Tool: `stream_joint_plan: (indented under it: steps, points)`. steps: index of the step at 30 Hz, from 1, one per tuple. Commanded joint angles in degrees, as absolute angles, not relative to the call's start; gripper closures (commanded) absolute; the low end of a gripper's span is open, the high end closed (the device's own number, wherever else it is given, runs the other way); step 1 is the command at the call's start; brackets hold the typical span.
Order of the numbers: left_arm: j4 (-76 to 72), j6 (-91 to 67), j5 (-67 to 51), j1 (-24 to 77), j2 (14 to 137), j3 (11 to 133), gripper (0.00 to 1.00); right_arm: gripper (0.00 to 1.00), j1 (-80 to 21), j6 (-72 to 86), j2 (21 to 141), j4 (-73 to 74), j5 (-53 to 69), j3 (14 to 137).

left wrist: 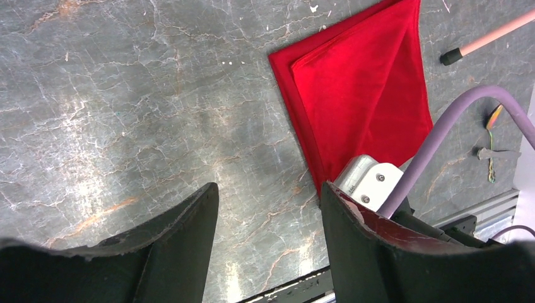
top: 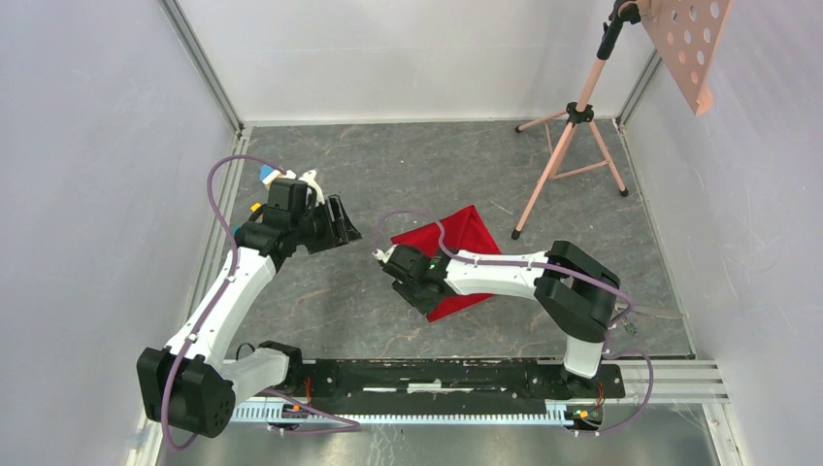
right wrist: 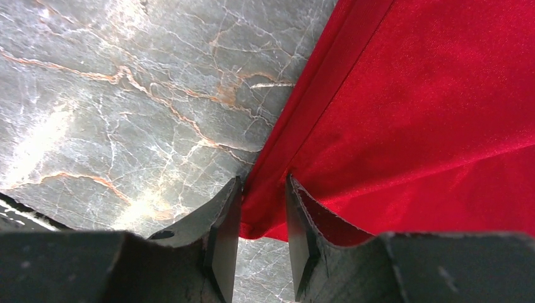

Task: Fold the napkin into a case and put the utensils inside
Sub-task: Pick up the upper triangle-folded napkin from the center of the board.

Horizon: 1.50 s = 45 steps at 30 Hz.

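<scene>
The napkin (top: 466,243) (left wrist: 366,88) (right wrist: 429,107) is bright red cloth, lying folded flat in layers at the table's middle. My right gripper (top: 388,260) (right wrist: 264,180) sits at its left edge. The jaws stand a narrow gap apart, with a bulge of the cloth's corner between the fingertips and bare table showing behind it. My left gripper (top: 345,228) (left wrist: 268,189) hovers over bare marble to the left of the napkin, open and empty. The utensils and the case are out of view.
A pink tripod stand (top: 573,116) stands at the back right, one foot (top: 516,233) (left wrist: 451,57) close to the napkin's right corner. Small coloured bits (top: 262,177) lie by the left wall. The arms' mounting rail (top: 456,374) runs along the near edge.
</scene>
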<state>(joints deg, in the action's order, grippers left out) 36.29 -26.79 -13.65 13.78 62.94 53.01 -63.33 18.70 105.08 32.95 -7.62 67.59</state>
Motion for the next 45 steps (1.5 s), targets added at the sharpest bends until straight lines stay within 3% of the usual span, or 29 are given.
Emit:
stream_joint_plan:
  steps: [1,10,19,37,41,45]
  points:
    - [34.8,-23.7,-14.4,13.3,62.2,52.6,0.32,0.62,-63.4,19.3,104.8,30.9,-7.9,66.5]
    - [34.8,-23.7,-14.5,13.1,62.2,52.6,0.32,0.58,-64.2,19.4,102.2,34.3,-9.1,72.0]
    - [34.6,-23.9,-14.9,13.0,62.4,52.2,0.32,0.51,-64.2,21.7,100.6,33.9,-10.5,69.2]
    - [34.5,-23.9,-15.0,12.7,62.7,52.1,0.32,0.48,-64.2,21.8,104.2,27.8,-9.5,63.0]
    - [34.5,-23.9,-15.0,12.7,63.0,52.0,0.32,0.55,-64.2,21.8,104.7,25.8,-9.5,60.8]
    - [34.4,-24.0,-15.2,12.7,63.4,51.9,0.32,0.77,-64.3,21.2,104.7,24.2,-12.2,58.6]
